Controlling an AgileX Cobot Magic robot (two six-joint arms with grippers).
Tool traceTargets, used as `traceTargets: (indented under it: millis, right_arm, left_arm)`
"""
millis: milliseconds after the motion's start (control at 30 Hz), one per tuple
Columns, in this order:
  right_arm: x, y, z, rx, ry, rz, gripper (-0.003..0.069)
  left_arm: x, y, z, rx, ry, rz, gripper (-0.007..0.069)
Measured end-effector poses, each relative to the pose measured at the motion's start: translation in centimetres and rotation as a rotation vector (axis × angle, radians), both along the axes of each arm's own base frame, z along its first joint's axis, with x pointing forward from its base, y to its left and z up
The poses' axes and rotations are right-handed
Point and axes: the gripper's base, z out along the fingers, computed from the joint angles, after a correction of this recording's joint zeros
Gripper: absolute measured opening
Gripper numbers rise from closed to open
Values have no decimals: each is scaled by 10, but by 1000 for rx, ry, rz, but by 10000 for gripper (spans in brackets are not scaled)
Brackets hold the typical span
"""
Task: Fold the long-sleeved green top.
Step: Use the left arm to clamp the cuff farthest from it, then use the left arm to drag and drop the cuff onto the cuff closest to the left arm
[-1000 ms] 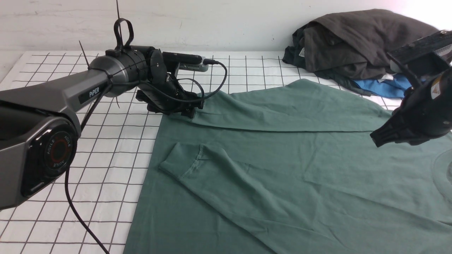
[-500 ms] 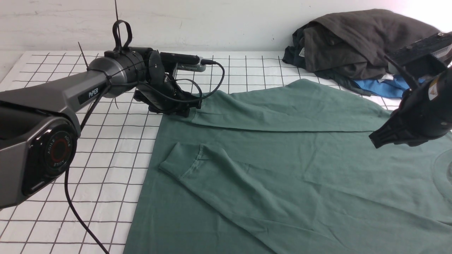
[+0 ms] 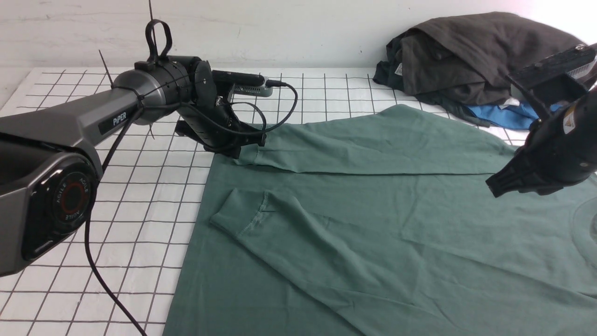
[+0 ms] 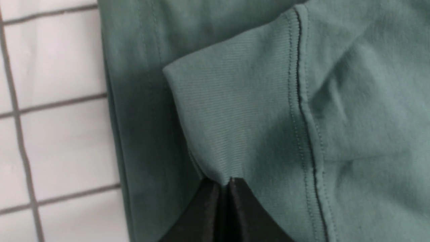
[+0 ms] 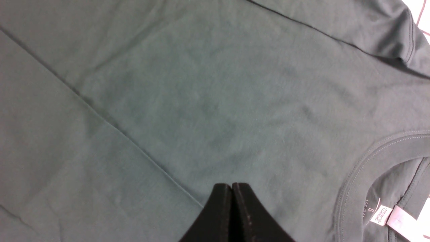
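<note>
Looks like the sleeve-fold step: left pincer (image 4: 225,183) pinched shut on the cuff (image 4: 231,111) at ten o'clock of the green top (image 3: 373,224), right pincer (image 5: 231,186) closed on nothing, so next I'd lift that cuff inward.

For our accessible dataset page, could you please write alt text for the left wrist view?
The left gripper has its black jaws shut on the ribbed cuff of the muted dark-green cotton long-sleeved top, pinching its edge. The cuff lies over more green fabric, beside a white table cover with a dark grid.
</note>
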Motion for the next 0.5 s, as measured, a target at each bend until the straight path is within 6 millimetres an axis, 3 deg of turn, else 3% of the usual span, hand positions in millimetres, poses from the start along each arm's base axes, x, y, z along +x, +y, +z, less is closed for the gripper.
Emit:
traceTargets:
  millis: [100,267,333,400,500]
  right_arm:
    - [-1,-1,0,-15,9,-1,-15]
    - [-5,-4,2,-42,29,-6,-15]
    - [-7,-5,5,-40,24,-7,-15]
    - [-14,-7,16,-28,-9,-9,-15]
    - [-27,-10,33,6,-61,-13,-15]
  left_arm:
    - [-7,0,17,-5,22,-7,2]
    - [-35,4,82,-17,44,-52,2]
    - [-43,5,92,-17,52,-64,2]
    - [-68,10,110,-17,100,-81,2]
    - [-96,15,117,-28,134,-90,2]
